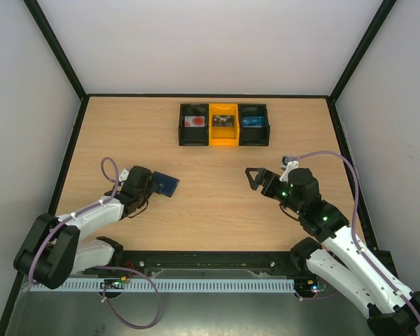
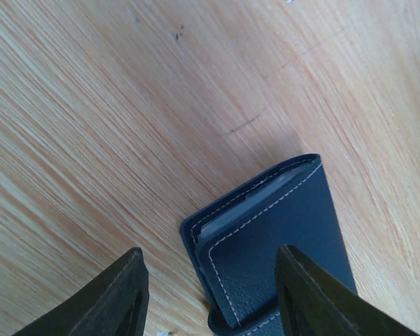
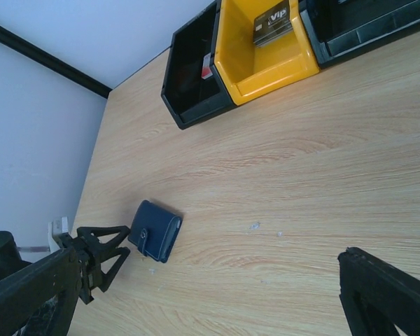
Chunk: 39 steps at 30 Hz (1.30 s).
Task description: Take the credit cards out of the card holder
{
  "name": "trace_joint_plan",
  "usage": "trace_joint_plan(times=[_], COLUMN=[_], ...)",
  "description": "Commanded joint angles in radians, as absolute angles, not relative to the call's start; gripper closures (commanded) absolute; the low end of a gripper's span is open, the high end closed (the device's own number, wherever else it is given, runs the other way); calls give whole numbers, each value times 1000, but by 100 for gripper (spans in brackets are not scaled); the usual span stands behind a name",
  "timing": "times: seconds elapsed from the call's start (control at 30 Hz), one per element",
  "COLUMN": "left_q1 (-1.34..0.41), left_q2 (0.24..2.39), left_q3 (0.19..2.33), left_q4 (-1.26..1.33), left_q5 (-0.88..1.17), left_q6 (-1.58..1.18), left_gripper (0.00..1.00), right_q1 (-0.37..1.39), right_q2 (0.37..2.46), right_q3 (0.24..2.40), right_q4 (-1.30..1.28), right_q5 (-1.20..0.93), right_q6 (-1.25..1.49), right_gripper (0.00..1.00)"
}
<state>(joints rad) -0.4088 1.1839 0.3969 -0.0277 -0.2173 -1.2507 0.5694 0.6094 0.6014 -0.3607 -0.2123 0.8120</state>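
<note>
Fingers (image 2: 122, 297) of left gripper (image 2: 210, 308) stood part-open, holding nothing. I noted closed card holder (image 2: 273, 238) on table (image 1: 217, 203), near end between them, long axis ahead. Right gripper (image 1: 253, 179) wide, empty, well apart.

The left arm (image 1: 98, 212) and the right arm (image 1: 353, 264) share one build: smooth white shell links set between bulky black joint housings. A lilac cable (image 1: 109, 168) loops off the left arm, and a second lilac cable (image 1: 336, 155) arcs over the right one. Small green lights (image 1: 325, 219) glow on the right arm's black joints. The left gripper (image 1: 152, 185) and the right gripper (image 1: 250, 179) are black throughout (seen from the side, the left one's fingers (image 3: 101, 246) form an open triangular lattice). Up close, their inner faces are finely ribbed and matte.
</note>
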Motion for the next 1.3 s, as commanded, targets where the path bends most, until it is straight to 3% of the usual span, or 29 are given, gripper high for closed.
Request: trace_joint_plan(times=[0.0, 0.47, 0.73, 0.97, 1.27], left_q1=[-402, -402, -418, -499, -568], left_q2=[1233, 1359, 1414, 1463, 1540], left_q3=[399, 432, 433, 472, 491], left_q4=[12, 166, 289, 299, 375], left_q5=[-201, -101, 117, 239, 366], left_q6=[-1265, -1144, -987, -870, -857], left_gripper=[50, 82, 96, 98, 98], right_q1=[566, 566, 567, 567, 570], right_q2=[593, 593, 630, 704, 930], right_q3=[586, 557, 481, 377, 354], right_q4=[-348, -338, -298, -128, 56], right_q5=[-220, -223, -281, -382, -462], right_q6=[808, 815, 820, 877, 877], right_gripper=[2, 2, 2, 19, 51])
